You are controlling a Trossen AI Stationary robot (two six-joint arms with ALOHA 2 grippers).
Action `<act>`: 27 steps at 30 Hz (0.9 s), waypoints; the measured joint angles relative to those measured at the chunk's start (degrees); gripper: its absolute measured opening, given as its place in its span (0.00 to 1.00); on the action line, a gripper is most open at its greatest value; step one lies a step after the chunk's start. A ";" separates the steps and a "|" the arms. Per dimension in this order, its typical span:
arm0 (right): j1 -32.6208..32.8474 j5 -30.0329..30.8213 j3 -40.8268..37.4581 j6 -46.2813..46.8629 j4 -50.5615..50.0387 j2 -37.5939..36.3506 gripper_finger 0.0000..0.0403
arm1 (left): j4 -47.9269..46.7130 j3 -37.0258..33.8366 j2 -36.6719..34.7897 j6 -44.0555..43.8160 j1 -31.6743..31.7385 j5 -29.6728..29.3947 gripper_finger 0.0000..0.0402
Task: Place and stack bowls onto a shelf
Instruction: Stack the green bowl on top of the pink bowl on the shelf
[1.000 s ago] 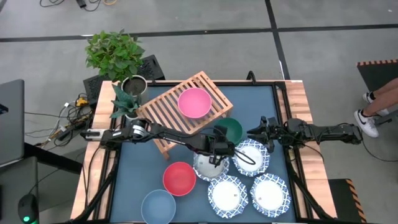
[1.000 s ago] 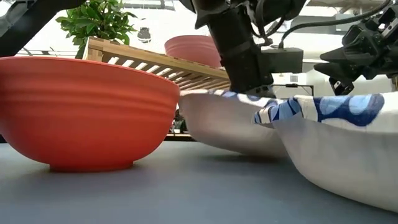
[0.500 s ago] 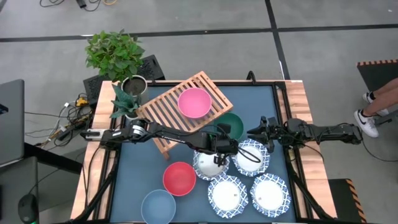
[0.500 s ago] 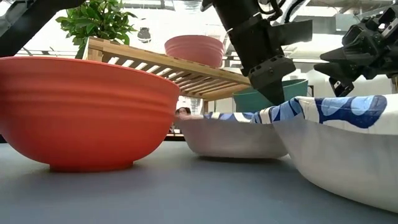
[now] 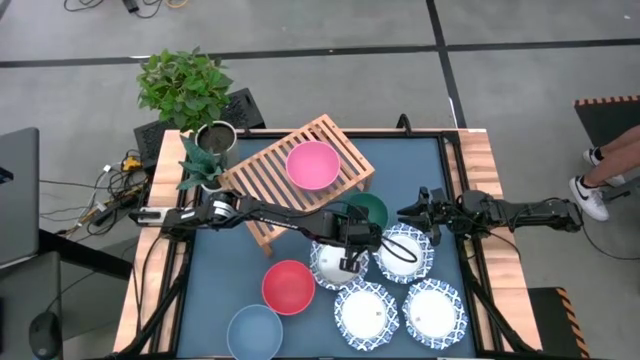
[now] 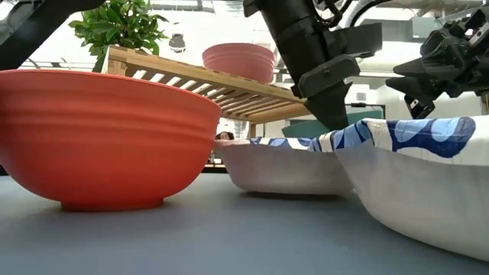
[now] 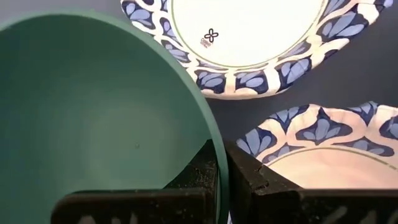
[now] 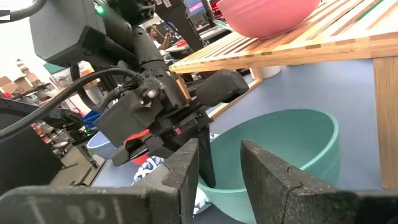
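My left gripper [image 5: 358, 228] is shut on the dark green bowl [image 5: 375, 208], which sits just beyond the shelf's near right corner. The wooden slatted shelf [image 5: 265, 178] carries the pink bowl [image 5: 313, 165] on its slats. On the blue tabletop rest the red bowl [image 5: 288, 285], the grey-blue bowl [image 5: 253, 332] and several white dishes with blue rims [image 5: 365, 312]. One dish [image 5: 328, 265] lies under my left wrist. My right gripper [image 5: 402, 213] waits open at the table's right side, pointing level at the green bowl. My left gripper pinches the green bowl's rim [image 7: 216, 146] on its near side, with one finger [image 7: 196, 174] inside the bowl and the other [image 7: 258, 180] outside. The fingers slant down from the near left. Whether the bowl's base is off the table, I cannot tell.
A metal plant pot [image 5: 212, 138] and a leafy plant [image 5: 185, 85] stand at the far left corner. Wooden strips [image 5: 478, 150] edge the table. A person's shoe [image 5: 592, 198] shows on the floor at the right. Bare tabletop lies at the far right [image 5: 410, 160].
My left gripper has risen off the white dish below it and tipped toward the green bowl. That dish, tilted a second ago, now lies level. The green bowl has come into sight behind the dish in the low view.
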 joint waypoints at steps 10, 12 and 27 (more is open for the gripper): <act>-0.02 0.24 0.01 0.00 0.00 0.00 0.36 | -4.49 5.78 0.00 1.07 -0.49 0.13 0.00; -0.02 0.43 0.00 0.00 0.00 0.01 0.36 | -6.89 8.30 0.00 1.01 -0.71 0.51 0.00; -0.20 6.31 6.69 -8.13 8.63 -0.21 0.36 | -16.19 17.33 -0.68 0.44 -3.90 1.18 0.00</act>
